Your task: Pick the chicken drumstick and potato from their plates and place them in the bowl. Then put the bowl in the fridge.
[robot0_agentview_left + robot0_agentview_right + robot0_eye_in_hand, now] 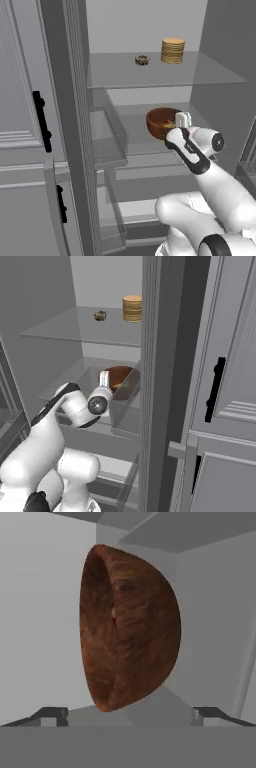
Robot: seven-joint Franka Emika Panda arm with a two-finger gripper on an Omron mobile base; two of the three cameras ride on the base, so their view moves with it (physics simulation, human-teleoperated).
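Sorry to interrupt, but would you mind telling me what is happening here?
The arm is reaching into the open fridge. The wooden bowl sits on the middle glass shelf, with something yellowish inside. The tool is open just in front of the bowl, not gripping it.

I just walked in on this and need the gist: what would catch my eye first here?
The reddish-brown bowl sits on the middle glass shelf of the open fridge, with the white arm's gripper right beside it, fingers spread. On the shelf above stand a tan stack of flat rounds and a small dark item.
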